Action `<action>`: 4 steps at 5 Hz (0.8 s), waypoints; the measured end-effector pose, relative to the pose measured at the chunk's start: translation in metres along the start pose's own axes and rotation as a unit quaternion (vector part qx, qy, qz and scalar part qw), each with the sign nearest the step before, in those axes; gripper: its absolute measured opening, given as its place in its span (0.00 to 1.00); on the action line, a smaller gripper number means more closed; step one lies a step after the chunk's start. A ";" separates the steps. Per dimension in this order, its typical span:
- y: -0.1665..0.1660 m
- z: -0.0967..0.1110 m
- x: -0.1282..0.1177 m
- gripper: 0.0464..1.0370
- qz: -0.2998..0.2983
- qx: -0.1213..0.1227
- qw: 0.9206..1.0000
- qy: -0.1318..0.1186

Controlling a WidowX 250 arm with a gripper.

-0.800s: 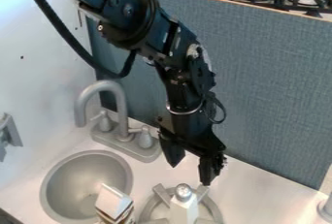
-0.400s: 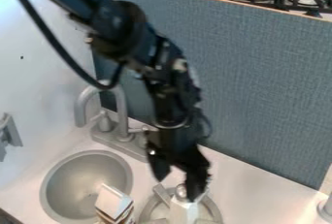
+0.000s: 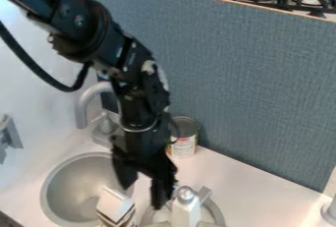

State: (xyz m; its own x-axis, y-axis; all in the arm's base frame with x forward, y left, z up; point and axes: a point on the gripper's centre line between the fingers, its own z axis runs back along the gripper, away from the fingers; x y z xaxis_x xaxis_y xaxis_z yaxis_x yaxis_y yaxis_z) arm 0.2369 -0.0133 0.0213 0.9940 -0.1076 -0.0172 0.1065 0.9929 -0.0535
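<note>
My gripper (image 3: 140, 192) hangs open over the right rim of the sink bowl, its two fingers apart with nothing between them. The carton (image 3: 113, 205) with a white top stands just below and left of the fingertips. Right of the gripper is a white bottle (image 3: 186, 213) with a round silver cap, standing over the grey burner ring (image 3: 216, 213). Behind the wrist, against the blue panel, a tin can (image 3: 184, 145) stands upright, its left side partly covered by the arm.
The grey sink bowl (image 3: 69, 186) lies left of the gripper. A grey faucet (image 3: 83, 105) rises behind it, its base partly hidden by the arm. The blue panel (image 3: 263, 88) bounds the counter at the back. A grey object (image 3: 329, 211) stands at the right edge.
The arm and gripper have moved left, from above the bottle to beside the sink. The can behind the arm has come into sight.
</note>
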 end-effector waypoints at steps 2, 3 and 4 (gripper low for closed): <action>0.027 -0.011 -0.008 0.97 -0.005 0.048 0.998 0.048; 0.035 -0.018 -0.004 0.97 -0.007 0.059 0.998 0.038; 0.044 -0.021 -0.005 0.97 0.001 0.068 0.997 0.042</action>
State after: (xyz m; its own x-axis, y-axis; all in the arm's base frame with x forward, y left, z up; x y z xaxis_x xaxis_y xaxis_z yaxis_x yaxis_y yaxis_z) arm 0.2359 0.0297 -0.0015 0.9893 -0.1048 -0.1019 0.1133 0.9902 0.0821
